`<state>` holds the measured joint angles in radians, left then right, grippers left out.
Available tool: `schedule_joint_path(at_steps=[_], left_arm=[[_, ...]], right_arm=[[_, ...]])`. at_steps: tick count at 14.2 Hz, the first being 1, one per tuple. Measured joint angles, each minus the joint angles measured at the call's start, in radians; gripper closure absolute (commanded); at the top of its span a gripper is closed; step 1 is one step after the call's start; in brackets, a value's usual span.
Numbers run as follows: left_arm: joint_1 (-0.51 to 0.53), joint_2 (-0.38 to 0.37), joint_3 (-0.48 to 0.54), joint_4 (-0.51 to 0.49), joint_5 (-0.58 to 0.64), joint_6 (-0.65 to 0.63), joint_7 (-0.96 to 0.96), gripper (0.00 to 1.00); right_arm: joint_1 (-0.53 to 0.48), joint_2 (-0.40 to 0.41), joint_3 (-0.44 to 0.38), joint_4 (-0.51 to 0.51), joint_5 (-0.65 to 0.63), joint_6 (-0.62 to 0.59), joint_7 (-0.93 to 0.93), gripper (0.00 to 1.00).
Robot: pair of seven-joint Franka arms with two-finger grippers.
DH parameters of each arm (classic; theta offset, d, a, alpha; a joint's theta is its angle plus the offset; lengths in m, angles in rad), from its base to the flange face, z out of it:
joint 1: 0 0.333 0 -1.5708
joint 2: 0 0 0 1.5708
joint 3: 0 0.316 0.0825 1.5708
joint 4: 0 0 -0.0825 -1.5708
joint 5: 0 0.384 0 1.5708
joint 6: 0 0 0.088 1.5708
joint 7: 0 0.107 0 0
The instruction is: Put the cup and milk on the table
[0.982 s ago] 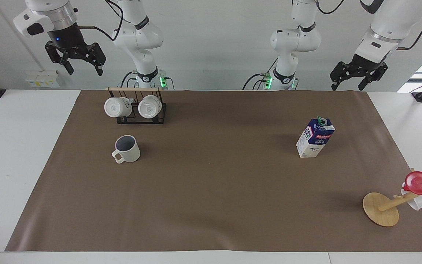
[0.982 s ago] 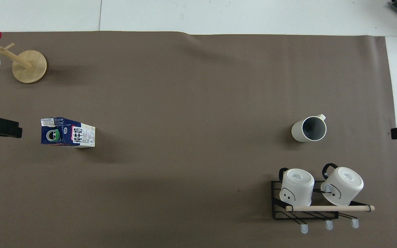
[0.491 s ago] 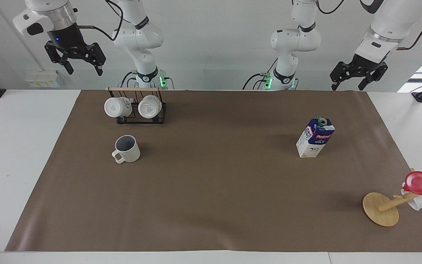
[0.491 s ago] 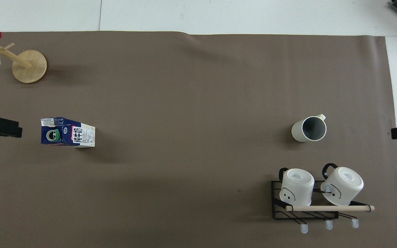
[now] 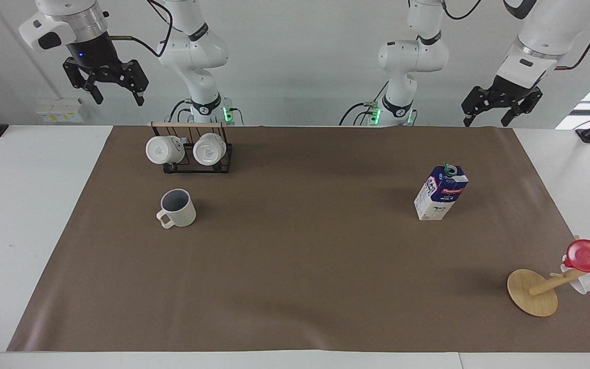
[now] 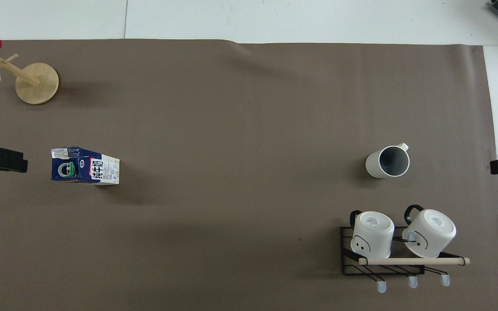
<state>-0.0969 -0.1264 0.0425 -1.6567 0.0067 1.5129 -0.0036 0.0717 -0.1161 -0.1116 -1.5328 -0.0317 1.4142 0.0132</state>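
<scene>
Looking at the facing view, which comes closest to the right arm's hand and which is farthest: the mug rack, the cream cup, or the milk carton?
Measured from the right hand, raised at its own end of the table:
1. Mug rack, almost below it.
2. Cream cup, on the mat, farther from the robots than the rack.
3. Milk carton, toward the left arm's end.

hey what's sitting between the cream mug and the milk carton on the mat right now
Nothing. Between the cup and the milk there is only bare brown mat of the table, clearest in the overhead view; the facing view agrees.
</scene>
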Motion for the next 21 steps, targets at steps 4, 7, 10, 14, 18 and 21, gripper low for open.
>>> schedule_joint_path(at_steps=[4, 7, 10, 14, 18, 21], left_arm=[[0.000, 0.000, 0.000, 0.000, 0.000, 0.000, 0.000, 0.00], [0.000, 0.000, 0.000, 0.000, 0.000, 0.000, 0.000, 0.00], [0.000, 0.000, 0.000, 0.000, 0.000, 0.000, 0.000, 0.00], [0.000, 0.000, 0.000, 0.000, 0.000, 0.000, 0.000, 0.00], [0.000, 0.000, 0.000, 0.000, 0.000, 0.000, 0.000, 0.00], [0.000, 0.000, 0.000, 0.000, 0.000, 0.000, 0.000, 0.00]], right_arm=[[0.000, 0.000, 0.000, -0.001, 0.000, 0.000, 0.000, 0.00], [0.000, -0.001, 0.000, -0.003, 0.000, 0.000, 0.000, 0.00], [0.000, -0.001, 0.000, -0.004, 0.000, 0.000, 0.000, 0.00], [0.000, -0.002, 0.000, -0.009, 0.000, 0.000, 0.000, 0.00], [0.000, -0.005, 0.000, -0.013, 0.000, 0.000, 0.000, 0.00], [0.000, -0.006, 0.000, -0.021, 0.000, 0.005, 0.000, 0.00]])
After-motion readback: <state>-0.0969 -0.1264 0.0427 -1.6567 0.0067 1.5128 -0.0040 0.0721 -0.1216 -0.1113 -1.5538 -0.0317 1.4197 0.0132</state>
